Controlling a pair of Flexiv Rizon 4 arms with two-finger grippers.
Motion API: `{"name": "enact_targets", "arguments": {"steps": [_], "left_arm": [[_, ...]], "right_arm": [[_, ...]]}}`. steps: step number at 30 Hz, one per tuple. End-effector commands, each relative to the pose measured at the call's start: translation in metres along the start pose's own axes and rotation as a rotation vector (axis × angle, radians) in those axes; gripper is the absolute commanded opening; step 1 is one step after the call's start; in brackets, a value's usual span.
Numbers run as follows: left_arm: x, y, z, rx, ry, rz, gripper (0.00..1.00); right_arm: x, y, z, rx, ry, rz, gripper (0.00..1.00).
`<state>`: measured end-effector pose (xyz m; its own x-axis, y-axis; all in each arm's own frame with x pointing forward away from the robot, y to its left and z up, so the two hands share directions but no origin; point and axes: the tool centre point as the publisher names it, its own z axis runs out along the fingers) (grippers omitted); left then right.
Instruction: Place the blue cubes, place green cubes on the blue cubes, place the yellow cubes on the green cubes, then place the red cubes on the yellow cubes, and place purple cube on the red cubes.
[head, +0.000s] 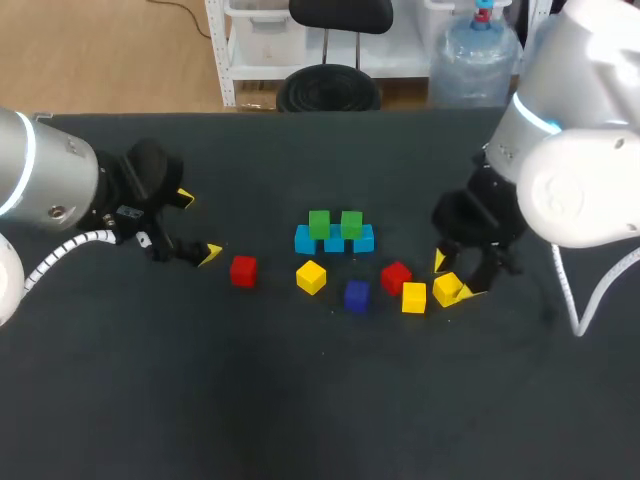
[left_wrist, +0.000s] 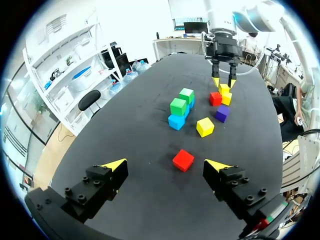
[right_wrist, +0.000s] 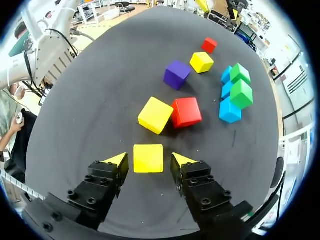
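Three blue cubes (head: 334, 243) sit in a row mid-table with two green cubes (head: 319, 223) (head: 351, 223) on top of them. My right gripper (right_wrist: 148, 160) is down at the table and open. A yellow cube (right_wrist: 148, 158) lies between its fingers with a thin gap on each side; the head view shows this cube (head: 447, 288) too. Close by are another yellow cube (head: 414, 297), a red cube (head: 396, 277), the purple cube (head: 357, 295) and a third yellow cube (head: 311, 276). My left gripper (head: 197, 226) is wide open and empty, with a second red cube (left_wrist: 183, 160) just ahead of it.
The dark table (head: 320, 400) has bare room along its front and at the far left and right. The loose cubes lie in a band just in front of the blue and green stack.
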<state>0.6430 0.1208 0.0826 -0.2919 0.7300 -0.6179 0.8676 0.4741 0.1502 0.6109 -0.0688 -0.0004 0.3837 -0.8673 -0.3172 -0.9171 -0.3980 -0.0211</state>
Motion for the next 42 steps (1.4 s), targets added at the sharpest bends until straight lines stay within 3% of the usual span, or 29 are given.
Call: {"name": "enact_targets", "arguments": {"steps": [1,10,15,16,17,25,42], "left_arm": [[0.001,0.000,0.000,0.001,-0.004,0.001,1.00],[0.001,0.000,0.000,0.001,-0.004,0.001,1.00],[0.001,0.000,0.000,0.001,-0.004,0.001,1.00],[0.001,0.000,0.000,0.001,-0.004,0.001,1.00],[0.001,0.000,0.000,0.001,-0.004,0.001,1.00],[0.001,0.000,0.000,0.001,-0.004,0.001,1.00],[0.001,0.000,0.000,0.001,-0.004,0.001,1.00]], "right_arm": [[0.000,0.000,0.000,-0.001,-0.001,0.002,0.51],[0.002,0.000,0.004,-0.009,0.007,-0.003,0.46],[0.003,0.000,0.004,-0.014,0.008,-0.004,0.18],[0.003,0.000,0.004,-0.015,0.007,-0.004,0.03],[0.003,0.000,0.004,-0.015,0.006,-0.003,0.00],[0.000,-0.001,-0.002,-0.005,-0.006,0.001,0.00],[-0.006,-0.021,-0.055,0.080,-0.002,0.087,0.00]]}}
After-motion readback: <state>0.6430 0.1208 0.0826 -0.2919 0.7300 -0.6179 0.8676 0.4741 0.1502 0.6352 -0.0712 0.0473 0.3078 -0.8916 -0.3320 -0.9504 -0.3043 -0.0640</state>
